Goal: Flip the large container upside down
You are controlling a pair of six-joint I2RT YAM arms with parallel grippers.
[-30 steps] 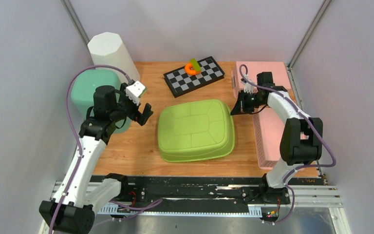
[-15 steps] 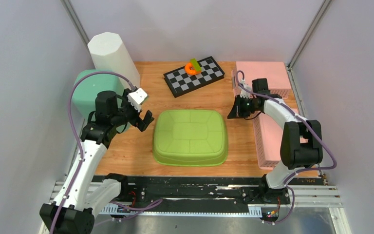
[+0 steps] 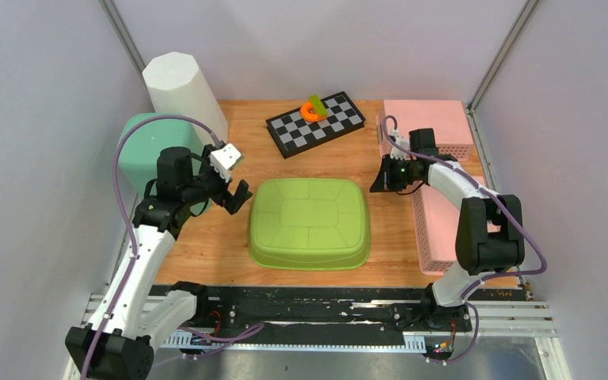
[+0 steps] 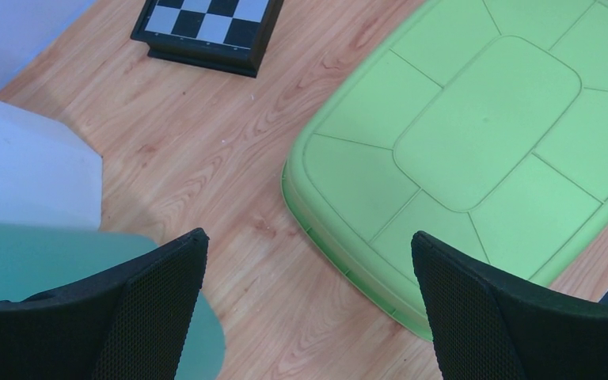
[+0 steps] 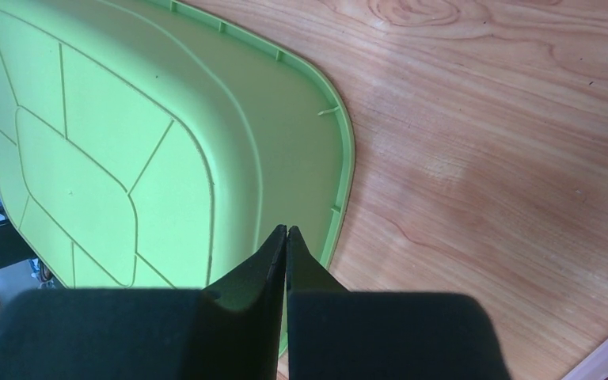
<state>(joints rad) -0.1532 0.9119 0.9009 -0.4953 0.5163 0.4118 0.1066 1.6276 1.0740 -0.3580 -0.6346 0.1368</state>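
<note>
Container (image 3: pixel 309 223) base up, long axis left-right, left end effector (image 3: pixel 236 195) agape, right end effector (image 3: pixel 377 184) closed, both empty

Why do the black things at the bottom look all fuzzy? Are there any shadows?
Right wrist view: the right gripper, shut, sits right by the lens, so its fingers blur; the green container is sharp, and a shadow darkens the table beside it. Left wrist view: the left gripper shows its mesh pads. Top view: even light, no glare.

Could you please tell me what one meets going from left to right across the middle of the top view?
From the left: teal bin → left hand → green container → right hand → pink basket.
</note>
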